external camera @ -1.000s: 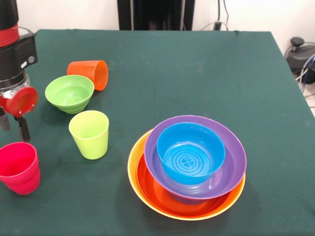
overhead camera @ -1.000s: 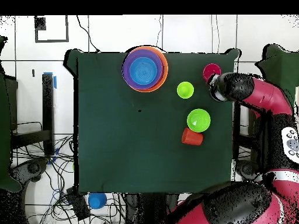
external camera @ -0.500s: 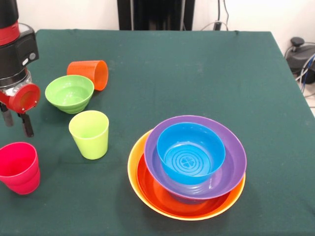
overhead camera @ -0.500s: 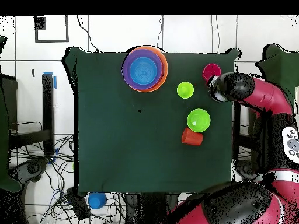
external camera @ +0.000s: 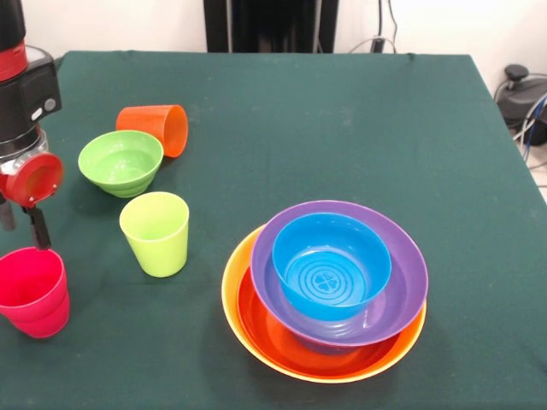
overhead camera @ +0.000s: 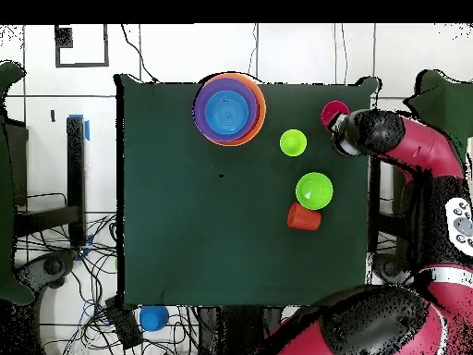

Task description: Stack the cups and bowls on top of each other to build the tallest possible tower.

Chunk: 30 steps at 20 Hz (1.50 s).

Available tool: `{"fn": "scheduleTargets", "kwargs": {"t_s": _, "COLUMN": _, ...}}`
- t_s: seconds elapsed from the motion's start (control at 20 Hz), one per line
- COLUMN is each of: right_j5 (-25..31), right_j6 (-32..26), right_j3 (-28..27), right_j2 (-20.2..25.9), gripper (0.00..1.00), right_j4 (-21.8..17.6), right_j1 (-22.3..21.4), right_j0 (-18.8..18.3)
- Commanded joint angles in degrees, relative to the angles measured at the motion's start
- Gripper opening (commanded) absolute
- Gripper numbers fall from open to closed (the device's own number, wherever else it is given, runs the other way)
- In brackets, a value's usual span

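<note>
Green cloth table (external camera: 342,111): the gripper (external camera: 21,224) hangs just behind the pinkish-red plastic tumbler (external camera: 32,290), likely lining up a grasp; it is wide open.

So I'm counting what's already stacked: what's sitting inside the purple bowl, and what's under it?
A blue bowl sits inside the purple bowl. Under it lies a red-orange bowl, nested in the yellow-orange bowl. Anything beneath the blue bowl is covered, so it cannot be seen.

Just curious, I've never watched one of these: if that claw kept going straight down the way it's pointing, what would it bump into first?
Probably the pinkish red cup: the gripper hangs just above its far rim. Depth is unclear, so it might miss and meet the table.
</note>
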Motion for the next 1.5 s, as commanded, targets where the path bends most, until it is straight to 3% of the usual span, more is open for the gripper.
{"fn": "scheduleTargets", "kwargs": {"t_s": 0.05, "right_j5": 5.22, "right_j6": -19.18, "right_j3": -5.63, "right_j2": 4.73, "gripper": 1.0, "right_j4": -3.74, "right_j1": 2.79, "right_j0": 2.3}}
{"fn": "scheduleTargets", "kwargs": {"t_s": 0.65, "right_j5": 5.9, "right_j6": -21.35, "right_j3": -8.03, "right_j2": 5.19, "gripper": 1.0, "right_j4": -3.96, "right_j1": 5.17, "right_j0": 2.19}}
{"fn": "scheduleTargets", "kwargs": {"t_s": 1.45, "right_j5": 1.29, "right_j6": -24.31, "right_j3": -5.64, "right_j2": 4.78, "gripper": 1.0, "right_j4": -4.33, "right_j1": 7.48, "right_j0": 0.57}}
{"fn": "scheduleTargets", "kwargs": {"t_s": 1.5, "right_j5": 0.25, "right_j6": -25.31, "right_j3": -5.56, "right_j2": 4.88, "gripper": 0.0, "right_j4": -4.48, "right_j1": 7.46, "right_j0": 0.54}}
